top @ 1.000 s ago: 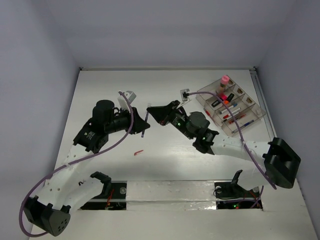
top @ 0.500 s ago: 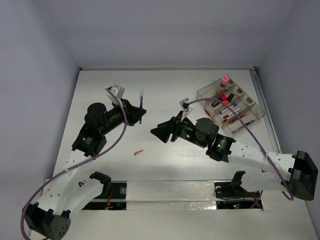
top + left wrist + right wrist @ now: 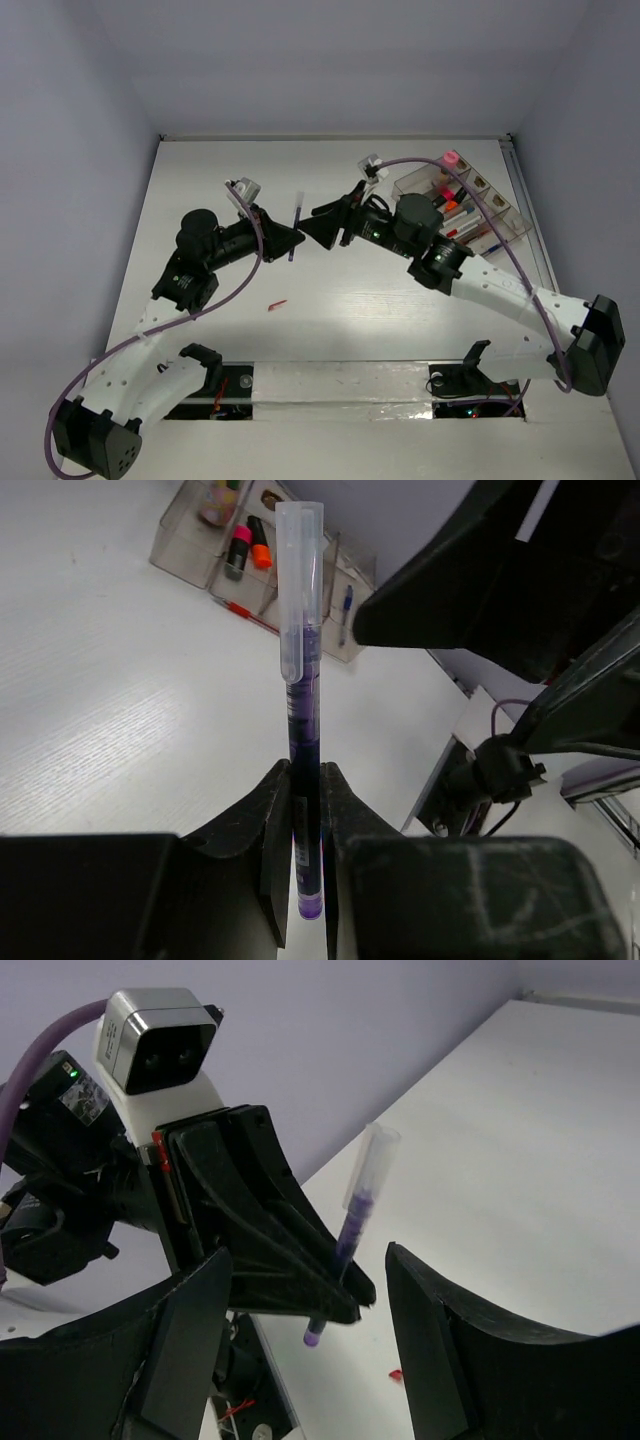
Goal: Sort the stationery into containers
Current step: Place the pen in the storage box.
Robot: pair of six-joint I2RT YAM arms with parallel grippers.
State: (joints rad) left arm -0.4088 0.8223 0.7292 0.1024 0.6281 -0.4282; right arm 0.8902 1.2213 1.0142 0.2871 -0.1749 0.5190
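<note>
Showing a likely handover: my left claw (image 3: 305,780) is clamped on the lower barrel of the slim purple clear-capped pen (image 3: 303,680), cap end free. My right claw (image 3: 310,1270), jaws apart, has the pen just ahead, lying crosswise to its gap.

A white worktop (image 3: 330,330) fills the middle of the frame, pale lilac walls (image 3: 330,60) behind and beside it. A thin rail (image 3: 521,180) runs along its right edge.

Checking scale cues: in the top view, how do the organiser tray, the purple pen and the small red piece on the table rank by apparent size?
Largest to smallest:
1. organiser tray
2. purple pen
3. red piece
</note>
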